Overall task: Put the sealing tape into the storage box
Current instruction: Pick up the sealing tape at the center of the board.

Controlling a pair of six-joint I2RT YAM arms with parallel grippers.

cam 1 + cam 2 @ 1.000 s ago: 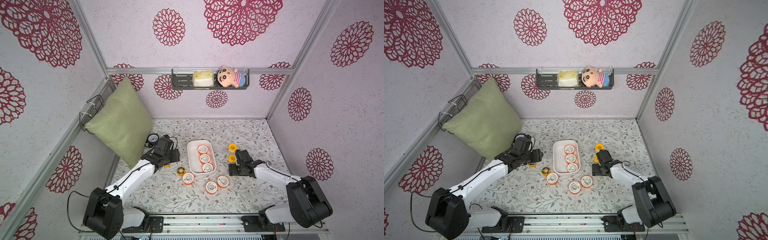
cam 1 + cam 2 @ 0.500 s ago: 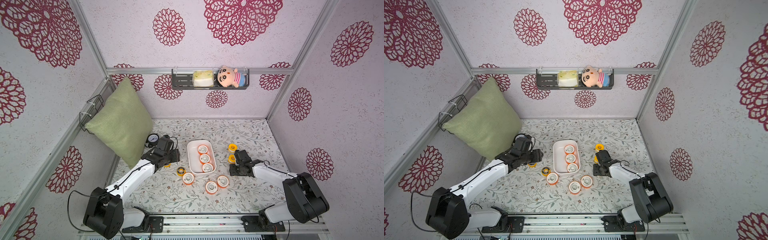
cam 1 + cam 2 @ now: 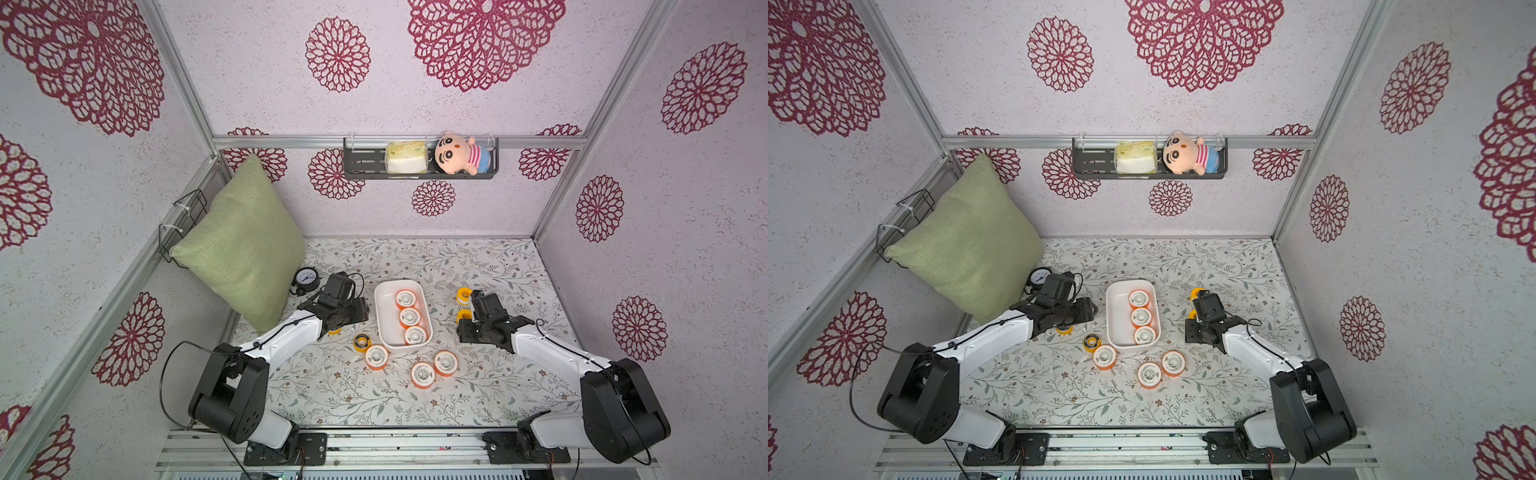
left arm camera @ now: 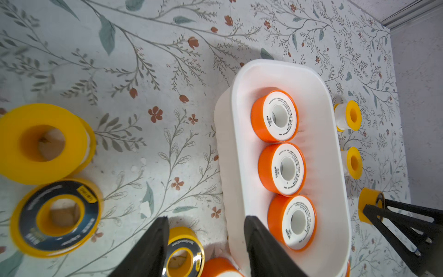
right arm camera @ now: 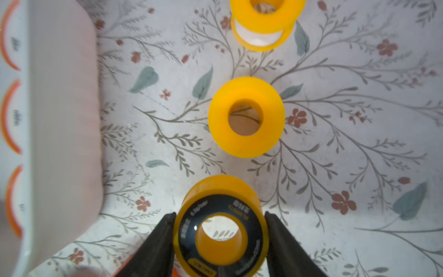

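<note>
The white storage box (image 3: 380,308) (image 3: 1112,318) (image 4: 332,191) (image 5: 64,120) sits mid-table with three orange sealing tape spools (image 3: 410,317) (image 4: 281,169) in a row. Three more orange spools (image 3: 422,374) lie on the table in front of it. My right gripper (image 5: 220,239) (image 3: 463,332) is shut on a black-faced yellow spool (image 5: 221,236) (image 4: 370,203) to the right of the box. Two plain yellow spools (image 5: 247,117) (image 3: 463,295) lie beyond it. My left gripper (image 4: 207,237) (image 3: 362,312) hangs open to the left of the box, above a black-faced yellow spool (image 4: 183,254) (image 3: 362,341). Two more yellow spools (image 4: 43,144) lie under that arm.
A green pillow (image 3: 245,245) leans in the back left corner with a round gauge (image 3: 306,278) at its foot, just behind the left arm. A dark wall shelf (image 3: 365,164) holds a plush doll and a sponge. Walls close in on three sides.
The right jaws have closed onto the black-faced yellow spool. The left jaws have narrowed slightly. The left hand has dropped a little and the right hand has risen slightly.
</note>
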